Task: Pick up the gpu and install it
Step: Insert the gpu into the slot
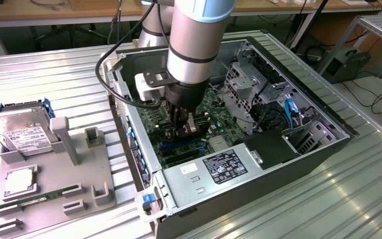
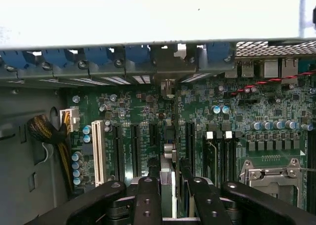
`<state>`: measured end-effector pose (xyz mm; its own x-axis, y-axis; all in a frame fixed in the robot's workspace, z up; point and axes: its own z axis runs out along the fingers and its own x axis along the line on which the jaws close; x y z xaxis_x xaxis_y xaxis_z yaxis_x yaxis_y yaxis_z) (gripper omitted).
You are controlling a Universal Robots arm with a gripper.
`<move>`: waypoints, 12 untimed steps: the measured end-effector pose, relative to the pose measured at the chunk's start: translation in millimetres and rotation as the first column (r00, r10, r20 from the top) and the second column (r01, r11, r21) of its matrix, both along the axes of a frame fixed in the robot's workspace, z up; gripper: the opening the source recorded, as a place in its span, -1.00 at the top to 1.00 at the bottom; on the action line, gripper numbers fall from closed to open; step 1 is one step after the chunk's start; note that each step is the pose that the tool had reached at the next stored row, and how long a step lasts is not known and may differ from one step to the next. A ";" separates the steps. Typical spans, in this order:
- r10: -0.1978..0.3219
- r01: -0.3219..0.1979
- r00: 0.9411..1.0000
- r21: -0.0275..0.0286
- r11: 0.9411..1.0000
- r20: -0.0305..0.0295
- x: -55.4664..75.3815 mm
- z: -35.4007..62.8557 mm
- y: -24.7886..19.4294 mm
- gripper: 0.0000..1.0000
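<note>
Gpu (image 2: 168,156) stands edge-on between the pincer (image 2: 169,185) fingers.

PC case (image 1: 324,149) lies open on bench (image 1: 58,74); holder (image 1: 51,174) w/ hard drive (image 1: 22,132) at exterior view's left

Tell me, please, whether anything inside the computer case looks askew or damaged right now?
Nothing stands out. The end effector grips the gpu edge-on, in line with the motherboard slots, inside the open case; nothing looks bent or spilled.

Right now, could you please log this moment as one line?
gripper: shut on gpu | location: inside computer case, over motherboard slots | gpu: edge-on, not seated
</note>
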<state>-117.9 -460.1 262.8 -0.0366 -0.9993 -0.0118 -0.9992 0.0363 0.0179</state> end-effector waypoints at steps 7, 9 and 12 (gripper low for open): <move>0.018 -0.018 1.000 0.000 1.000 0.000 0.0 -0.3 3.7 0.47; 0.019 -0.019 1.000 0.000 1.000 0.000 0.0 -0.3 4.3 0.47; 0.018 -0.018 1.000 0.000 1.000 0.000 -0.1 -0.5 4.3 0.47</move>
